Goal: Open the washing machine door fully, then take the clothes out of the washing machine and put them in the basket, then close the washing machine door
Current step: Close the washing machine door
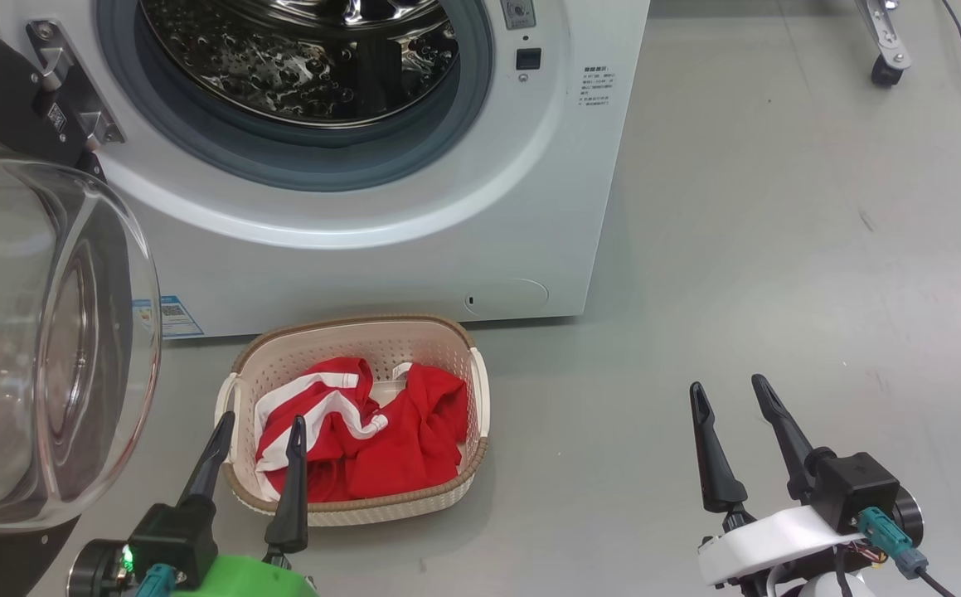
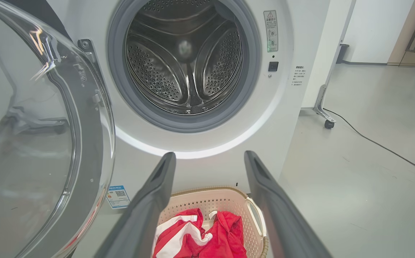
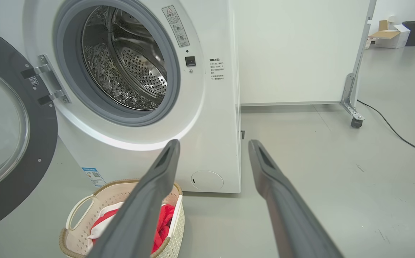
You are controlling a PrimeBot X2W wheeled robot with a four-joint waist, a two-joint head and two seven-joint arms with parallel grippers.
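While the large round washing machine door [image 1: 41, 332], with glossy black rim and bulging clear glass centre, stands swung wide on its metal hinge [image 1: 74, 91] at the left of the head view, the big white front-loading washing machine [image 1: 530, 207] exposes its grey rubber gasket [image 1: 298, 162] and perforated steel drum [image 1: 306, 66]. The small cream plastic basket [image 1: 347, 336], perforated and finished with a brown woven-look rim, sits on the grey floor [image 1: 778, 249] just in front of the machine's lower panel, below the drum opening. The bright red clothes [image 1: 381, 431] with white stripes lie bunched inside the basket. The left gripper [image 1: 262, 417] is at the near-left side of the basket, its two dark fingers spread apart with nothing between them; in the left wrist view the basket and clothes appear between those fingers. The right gripper [image 1: 727, 381] is over bare floor, well to the right of the basket, its fingers likewise spread and empty.
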